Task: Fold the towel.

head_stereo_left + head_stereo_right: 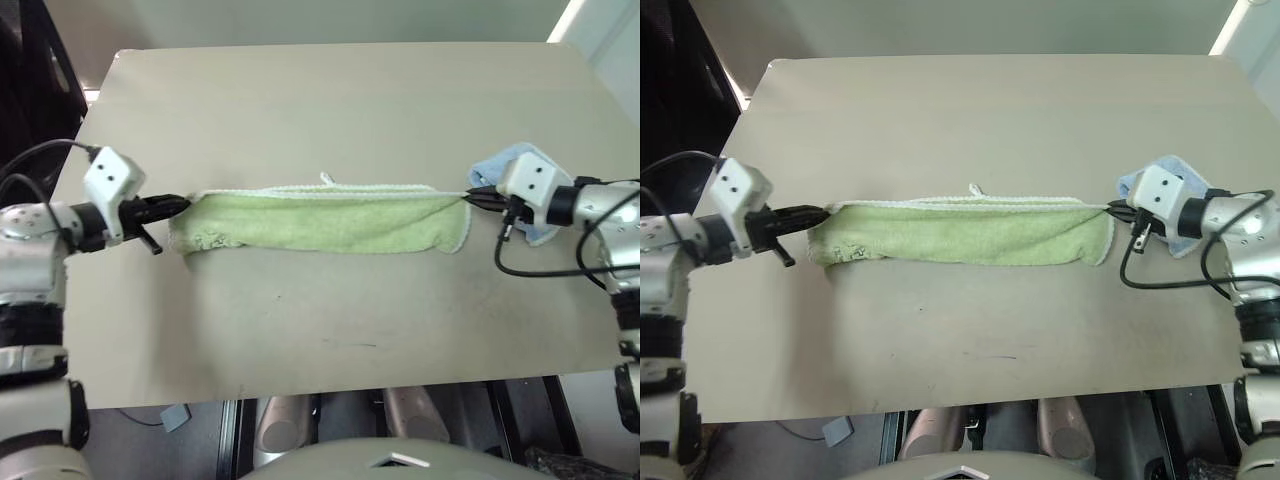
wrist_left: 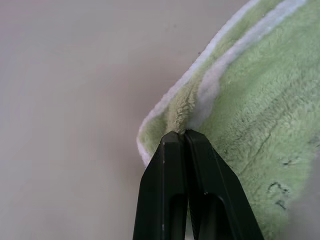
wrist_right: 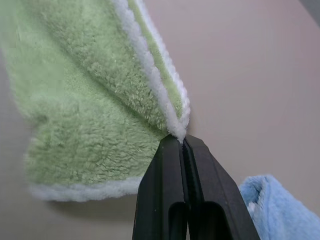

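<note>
The towel (image 1: 325, 221), a light green terry cloth with white stitched edging, lay as a long narrow band across the middle of the tan table (image 1: 330, 110), already doubled lengthwise, with its small loop tag (image 1: 325, 179) sticking out from the far edge. The left gripper (image 1: 178, 205) was clamped tight on the far corner at the towel's left end, and the left wrist view showed two edged layers pinched together at the fingertips (image 2: 182, 137). The right gripper (image 1: 477, 197) was clamped the same way on the far corner at the right end, again with both layers caught in it. A smaller light blue cloth (image 1: 512, 158) lay bunched just behind the right gripper, apart from the towel. By my reading the step in hand was laying down the lengthwise fold, the band drawn taut between the two claws. The next move would likely call for letting the corners go flat on the table, then taking one short end across to the other, keeping the edges aligned and clear of the blue cloth
</note>
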